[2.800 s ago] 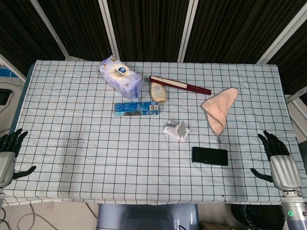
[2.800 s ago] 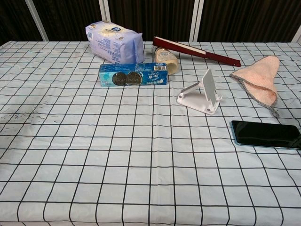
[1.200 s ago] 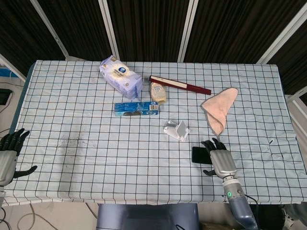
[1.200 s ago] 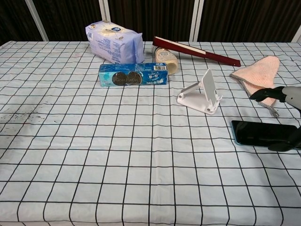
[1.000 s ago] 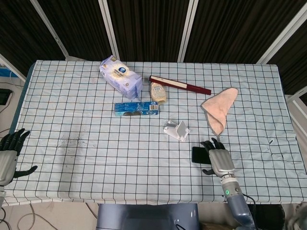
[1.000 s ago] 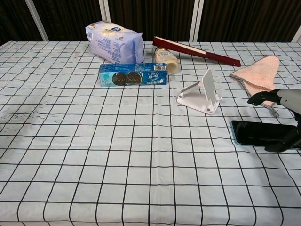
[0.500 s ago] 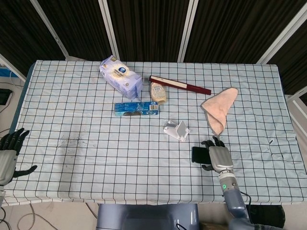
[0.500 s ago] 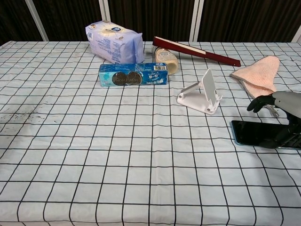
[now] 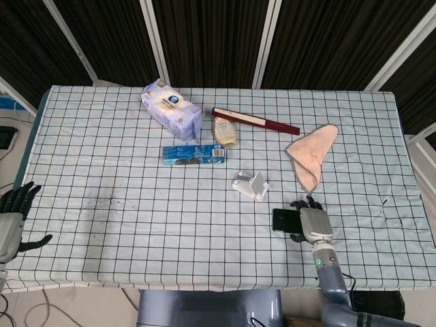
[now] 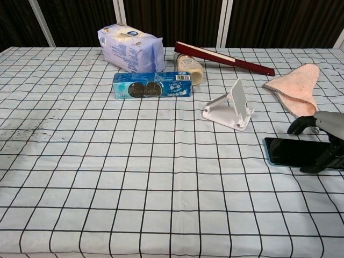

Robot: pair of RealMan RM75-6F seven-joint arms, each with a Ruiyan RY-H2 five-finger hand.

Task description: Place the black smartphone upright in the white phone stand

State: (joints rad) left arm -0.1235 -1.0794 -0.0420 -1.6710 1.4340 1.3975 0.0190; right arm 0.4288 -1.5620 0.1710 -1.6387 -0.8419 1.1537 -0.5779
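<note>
Your right hand [image 9: 315,223] hovers, fingers spread and empty, over the black smartphone [image 10: 294,152], which lies flat on the counter [image 9: 136,218], long axis crosswise; the white phone stand [image 10: 232,107] sits just beyond-left.

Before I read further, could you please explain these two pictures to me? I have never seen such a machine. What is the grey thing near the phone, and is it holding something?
This is a robot with two arms, each ending in a mechanical hand. One picture looks down from its head, the other forward from its chest.

The grey thing is the right hand, placed over the black smartphone, which lies flat on the checked table. Whether it already grips the phone is unclear. The left hand waits at the table's edge, holding nothing.

The white phone stand is empty. Also there: a pink cloth, a dark red fan, a small bottle, a blue box and a tissue pack.
</note>
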